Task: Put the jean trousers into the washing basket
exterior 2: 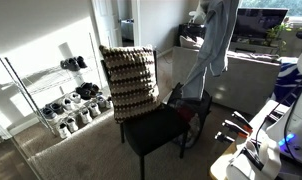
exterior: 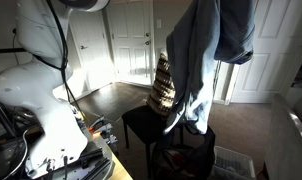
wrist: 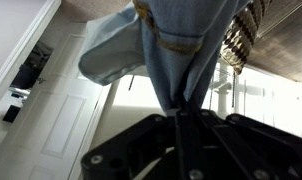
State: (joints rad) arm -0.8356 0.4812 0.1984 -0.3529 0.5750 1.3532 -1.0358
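- Here, one chair (exterior 2: 156, 130), black, stands well below the jaws and off to one side, just beside the basket. Likely fault: a swinging trouser leg drapes over its seat or back instead of dropping in.
- One pair of jeans (exterior: 196, 60) hangs at full length straight down from the jaws, bunched where it is pinched. Its lower end nears the basket mouth, though contact cannot be made out. Likely fault: the long limp legs sway with any sideways move and end up outside the rim.
- One basket (exterior: 186, 155), black and soft-sided, sits low beneath the jaws, under the hanging hem. Likely faults: the limp wall and thin rim fold under falling denim, so part of the garment spills over the edge. An off-centre release would leave a leg trailing on the floor.
- One cushion (exterior 2: 129, 80), chequered brown and cream, is propped against the chair back, below and beside the jaws. Likely fault: the hem brushes it and drags it off the chair.
- One gripper (wrist: 181, 118) has its jaws clamped tight on a fold of denim at the top of the garment. Likely fault: a narrow pinch on heavy cloth may slip, letting the jeans fall before they are centred over the basket.
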